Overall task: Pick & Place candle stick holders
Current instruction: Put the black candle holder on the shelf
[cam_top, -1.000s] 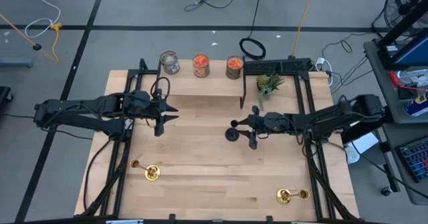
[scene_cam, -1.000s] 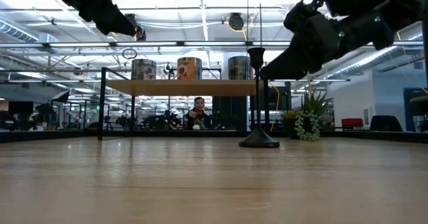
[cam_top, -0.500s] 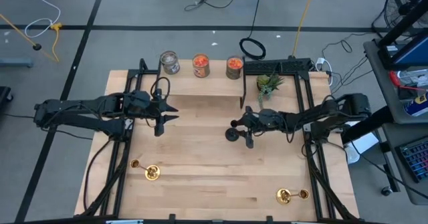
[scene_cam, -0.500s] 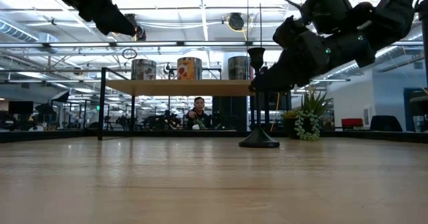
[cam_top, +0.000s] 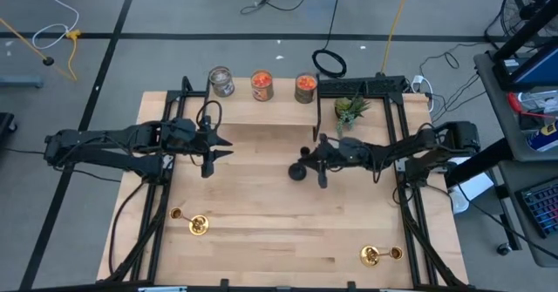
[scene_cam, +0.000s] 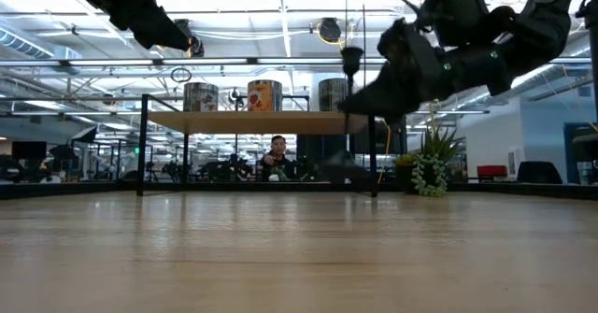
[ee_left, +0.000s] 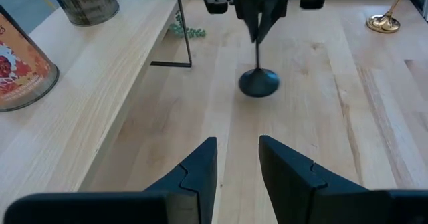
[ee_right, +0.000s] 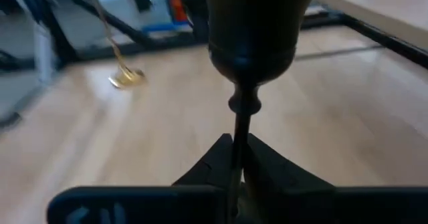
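Note:
A black candle stick holder (scene_cam: 351,61) with a round base (cam_top: 298,172) hangs just above the middle of the table, and my right gripper (cam_top: 317,164) is shut on it. Two gold candle stick holders stand upright, one near the front left corner (cam_top: 198,226) and one near the front right (cam_top: 372,256). My left gripper (cam_top: 218,148) hovers open over the table's left half, its fingers (ee_left: 200,167) pointing at the black holder with nothing between them. My right gripper pinches the black holder's thin stem (ee_right: 238,140) between its two fingers, below the cup and its small knob. The fingers come level from the table's right side and lie across the stem. The holder stays about upright, its base (ee_left: 259,82) lifted clear of the table.
A raised wooden shelf (cam_top: 261,133) runs along the far side, with three short jars (cam_top: 262,85) on it. A small green plant (cam_top: 350,109) stands at the far right. Black frame rails (cam_top: 404,144) border the table's left and right sides.
My right gripper has moved toward the table's left edge up to the black holder, shut on its stem and raised it. The holder stood on the table before. Now its base hangs clear, shifted a little to the left.

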`<state>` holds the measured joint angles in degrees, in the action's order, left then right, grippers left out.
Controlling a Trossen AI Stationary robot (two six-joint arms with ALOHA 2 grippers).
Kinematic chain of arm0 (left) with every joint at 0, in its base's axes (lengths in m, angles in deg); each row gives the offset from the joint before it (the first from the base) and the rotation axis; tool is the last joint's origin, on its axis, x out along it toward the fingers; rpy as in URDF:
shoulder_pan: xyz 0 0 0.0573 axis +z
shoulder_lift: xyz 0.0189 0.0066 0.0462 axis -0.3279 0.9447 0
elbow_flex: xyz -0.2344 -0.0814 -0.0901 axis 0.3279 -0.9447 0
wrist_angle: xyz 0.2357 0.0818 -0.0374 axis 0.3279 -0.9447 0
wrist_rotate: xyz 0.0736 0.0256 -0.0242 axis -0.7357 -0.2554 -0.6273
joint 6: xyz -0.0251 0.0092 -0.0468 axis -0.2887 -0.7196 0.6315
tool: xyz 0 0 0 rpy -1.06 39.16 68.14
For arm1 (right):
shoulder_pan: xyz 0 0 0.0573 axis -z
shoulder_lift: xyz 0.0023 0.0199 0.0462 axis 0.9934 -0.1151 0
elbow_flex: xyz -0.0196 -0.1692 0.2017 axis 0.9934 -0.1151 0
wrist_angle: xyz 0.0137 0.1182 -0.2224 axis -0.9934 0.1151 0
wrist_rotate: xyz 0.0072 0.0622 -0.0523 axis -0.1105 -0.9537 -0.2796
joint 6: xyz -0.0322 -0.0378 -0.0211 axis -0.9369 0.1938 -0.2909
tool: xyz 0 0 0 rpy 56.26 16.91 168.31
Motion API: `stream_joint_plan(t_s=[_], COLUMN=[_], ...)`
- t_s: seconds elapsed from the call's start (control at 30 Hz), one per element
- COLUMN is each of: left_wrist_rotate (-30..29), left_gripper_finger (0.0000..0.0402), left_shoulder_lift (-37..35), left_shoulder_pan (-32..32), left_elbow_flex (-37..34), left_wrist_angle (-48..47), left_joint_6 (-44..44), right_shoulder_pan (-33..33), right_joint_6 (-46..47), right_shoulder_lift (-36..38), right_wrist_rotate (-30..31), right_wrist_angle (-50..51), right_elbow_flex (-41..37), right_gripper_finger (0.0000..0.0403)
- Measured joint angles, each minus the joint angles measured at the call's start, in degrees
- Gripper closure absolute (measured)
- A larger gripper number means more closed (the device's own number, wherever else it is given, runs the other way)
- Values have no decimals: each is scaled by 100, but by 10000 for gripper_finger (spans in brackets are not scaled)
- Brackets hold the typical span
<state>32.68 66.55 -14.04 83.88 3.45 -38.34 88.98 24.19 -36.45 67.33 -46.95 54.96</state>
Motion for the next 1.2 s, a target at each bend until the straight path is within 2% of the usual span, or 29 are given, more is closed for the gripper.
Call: stream_joint_plan(t_s=[0.13,0.23,0.3,0.47,0.57,0.87,0.97,1.2], left_wrist_rotate=[0,0,0,6,7,57,56,116], left_gripper_finger=[284,284,284,284,284,284,284,284], left_shoulder_lift=[2,2,2,2,2,2,2,2], left_shoulder_pan=[0,0,0,0,0,0,-1,-3], left_elbow_flex=[0,0,0,0,0,0,0,0], left_wrist_angle=[0,4,55,401,509,462,384,283], left_joint_6=[2,-25,-176,-501,-576,-588,-590,-674], right_shoulder_pan=[-2,-13,-67,-304,-257,546,867,1319], right_joint_6=[712,1329,1423,314,-432,-799,-1048,-651], right_shoulder_lift=[0,1,0,-168,-386,-1375,-1598,-1837], right_wrist_rotate=[-425,-277,-43,526,893,945,974,918], right_wrist_angle=[-418,-397,-68,2064,2627,2960,2946,2811], right_elbow_flex=[357,824,1248,2593,3409,4732,4829,4923], right_gripper_finger=[392,393,388,385,391,390,390,390])
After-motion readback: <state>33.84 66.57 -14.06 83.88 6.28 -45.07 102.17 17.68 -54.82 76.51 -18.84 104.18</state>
